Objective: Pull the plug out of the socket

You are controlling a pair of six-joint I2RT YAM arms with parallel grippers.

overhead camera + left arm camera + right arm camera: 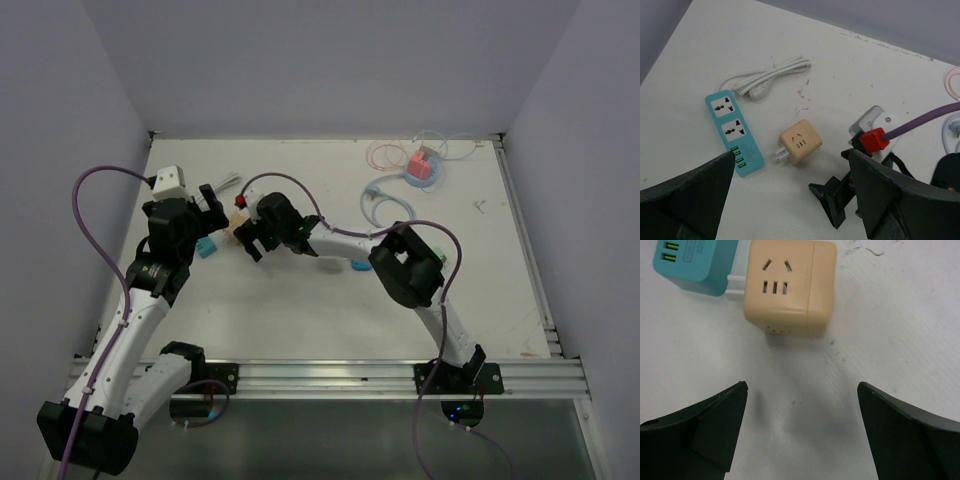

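Observation:
A teal power strip [732, 132] lies flat on the white table, its two sockets empty. It also shows in the top view [206, 247] and the right wrist view [695, 262]. The beige cube plug [801, 141] lies on the table beside the strip's USB end, its prongs bare and pointing at the strip. It shows in the right wrist view [790, 287] too. My left gripper [792, 161] is open and empty, hovering above the plug. My right gripper [801, 387] is open and empty, just short of the plug; it is beside it in the top view [250, 240].
A coiled white cable [767, 77] lies behind the strip. A pink block [422, 165] with thin looped cords sits at the back right. A small teal object [360, 266] lies under the right arm. The two arms are close together at the left centre.

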